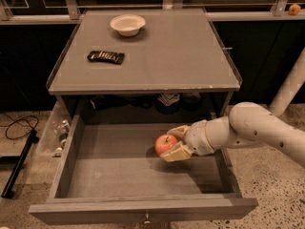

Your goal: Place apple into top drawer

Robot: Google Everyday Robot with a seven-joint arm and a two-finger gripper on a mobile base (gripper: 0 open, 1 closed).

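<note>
The red apple [165,144] is held between the two tan fingers of my gripper [174,143], which reaches in from the right on a white arm. The gripper is shut on the apple. It sits low inside the open top drawer [119,171], right of the middle, near or on the drawer floor; I cannot tell whether the apple touches it. The drawer is pulled fully out, with its front panel and small knob [147,218] at the bottom of the view.
On the grey cabinet top [181,56] stand a white bowl [127,24] at the back and a dark snack bar [106,57] at the left. A tiny orange fruit [294,8] lies far back right. A black cable [19,128] lies on the floor at left.
</note>
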